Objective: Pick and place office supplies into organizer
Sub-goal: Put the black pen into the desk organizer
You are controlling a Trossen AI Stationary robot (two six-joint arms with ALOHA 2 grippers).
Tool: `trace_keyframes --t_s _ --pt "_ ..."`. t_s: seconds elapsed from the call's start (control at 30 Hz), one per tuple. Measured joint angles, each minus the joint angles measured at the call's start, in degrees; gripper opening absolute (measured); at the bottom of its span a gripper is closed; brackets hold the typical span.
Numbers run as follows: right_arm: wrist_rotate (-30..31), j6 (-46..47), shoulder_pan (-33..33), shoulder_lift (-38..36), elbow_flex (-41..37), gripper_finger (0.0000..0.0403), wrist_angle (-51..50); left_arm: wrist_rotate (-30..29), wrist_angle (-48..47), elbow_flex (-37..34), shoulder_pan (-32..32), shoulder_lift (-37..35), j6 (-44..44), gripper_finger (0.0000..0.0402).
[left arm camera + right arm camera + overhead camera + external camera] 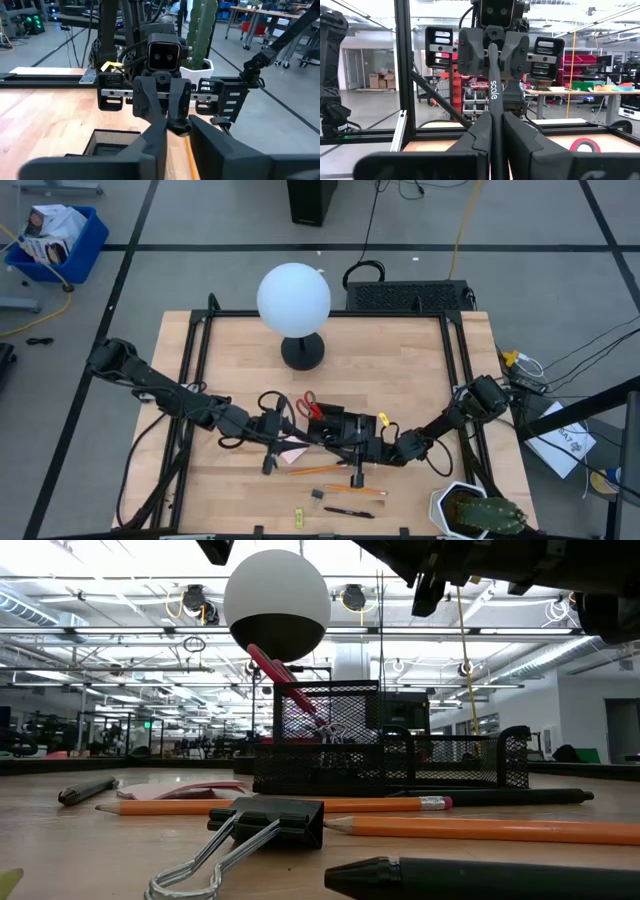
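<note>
The right end effector [496,125] has its fingers pinched on a black pen [492,85], and the left end effector [176,131], facing it above the middle of the desk [420,360], is closing on the same pen's other end. Both hover beside the black mesh organizer [335,423], where the red-handled scissors [309,402] stand at its left side. A pink sticky-note pad [292,450] lies just left and near; orange pencils [335,470], a binder clip [270,822] and another pen [349,512] lie nearer still.
</note>
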Motion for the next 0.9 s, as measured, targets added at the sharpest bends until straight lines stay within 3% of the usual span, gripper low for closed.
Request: trace_keyframes --t_s 0.17,0.33,0.47,0.67,0.9 --pt "-0.1 0.2 -0.1 0.0 0.0 0.0026 0.0 -0.3 0.0 0.0 0.2 0.0 0.5 0.0039" --pt "-0.8 0.0 -0.2 0.0 0.0 0.0026 0.0 -0.4 0.1 0.0 0.2 0.0 1.8 0.0042" --pt "-1.0 0.2 0.0 0.0 0.0 0.0071 -0.1 -2.8 -0.1 0.0 0.1 0.0 -0.6 0.0054" --pt "-0.5 -0.1 1.1 0.0 -0.3 0.0144 -0.1 -3.2 -0.3 0.0 0.2 0.0 0.3 0.0035" --pt "9.7 -1.8 5.1 0.0 -1.6 0.0166 0.0 -4.3 -1.7 0.0 0.3 0.0 0.5 0.0041"
